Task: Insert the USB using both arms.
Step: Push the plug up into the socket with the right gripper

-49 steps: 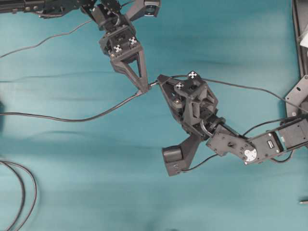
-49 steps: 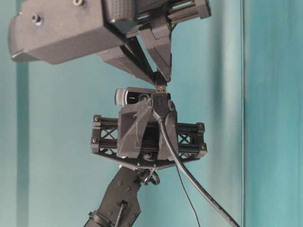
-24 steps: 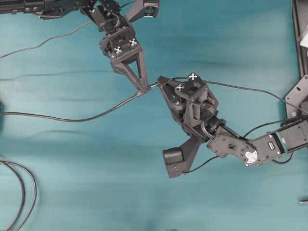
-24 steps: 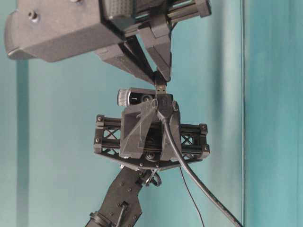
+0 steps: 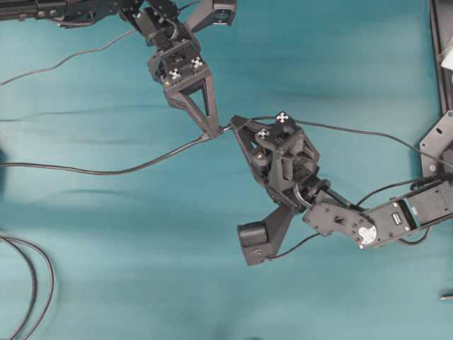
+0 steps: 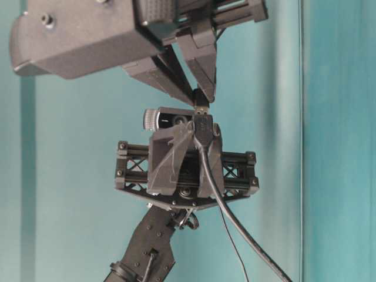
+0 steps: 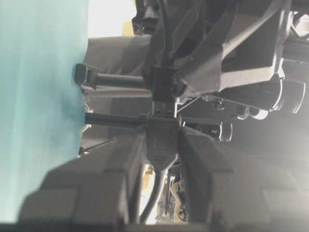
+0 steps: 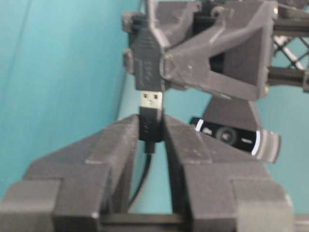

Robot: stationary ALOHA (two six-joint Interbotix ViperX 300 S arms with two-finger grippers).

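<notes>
I've got the USB (image 8: 152, 101) pinched in my right gripper (image 8: 150, 133), silver tip pointing straight at the dark socket connector (image 8: 147, 63) clamped in my left gripper (image 5: 210, 131). Axes look roughly collinear, tip just shy of the socket mouth, so the right arm should push along the plug's length.

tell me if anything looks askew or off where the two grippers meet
Nothing stands out. The right gripper holds the USB with its silver tip just below the socket in the left gripper; the plug isn't in yet and looks roughly lined up.

Teal table (image 5: 141, 269); looped black cables (image 5: 32, 283) on it.
</notes>
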